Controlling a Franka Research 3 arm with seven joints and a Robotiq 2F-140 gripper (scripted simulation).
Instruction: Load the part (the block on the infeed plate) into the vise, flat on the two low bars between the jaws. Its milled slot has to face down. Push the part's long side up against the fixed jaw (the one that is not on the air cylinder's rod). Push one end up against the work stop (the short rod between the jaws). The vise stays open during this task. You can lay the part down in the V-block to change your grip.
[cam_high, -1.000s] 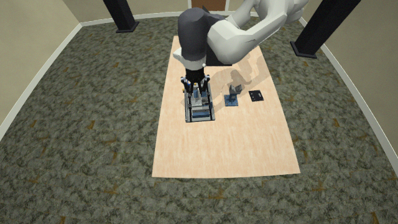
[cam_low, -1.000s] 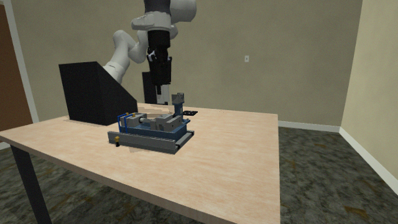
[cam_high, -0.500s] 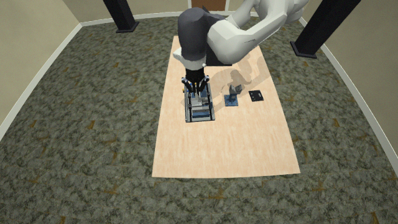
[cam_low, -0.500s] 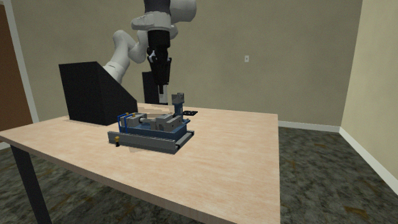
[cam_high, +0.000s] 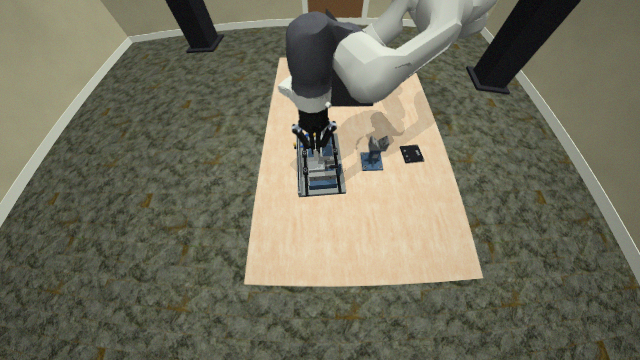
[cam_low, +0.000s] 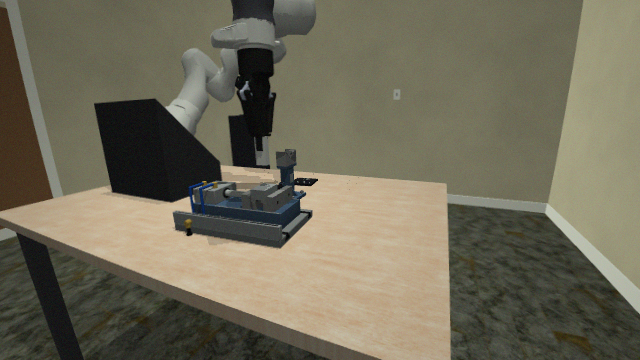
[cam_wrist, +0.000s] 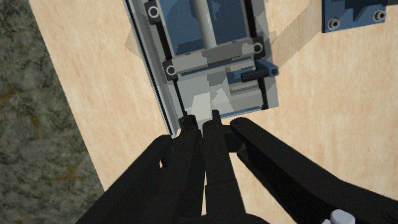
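Observation:
My gripper (cam_wrist: 205, 106) is shut with nothing between its fingers. It hangs above the vise (cam_high: 320, 167), well clear of it in the side view (cam_low: 259, 145). The grey part (cam_wrist: 216, 97) lies in the vise between the jaws, below the moving jaw (cam_wrist: 215, 57) on the cylinder rod (cam_wrist: 205, 20). The work stop (cam_wrist: 255, 75), a short dark rod, points at the part's right end. I cannot tell which way the part's slot faces. The black infeed plate (cam_high: 411, 154) is bare.
The V-block (cam_high: 376, 150) stands on its blue base between the vise and the infeed plate, also in the side view (cam_low: 286, 167). A large black box (cam_low: 150, 150) sits at the back of the table behind the vise.

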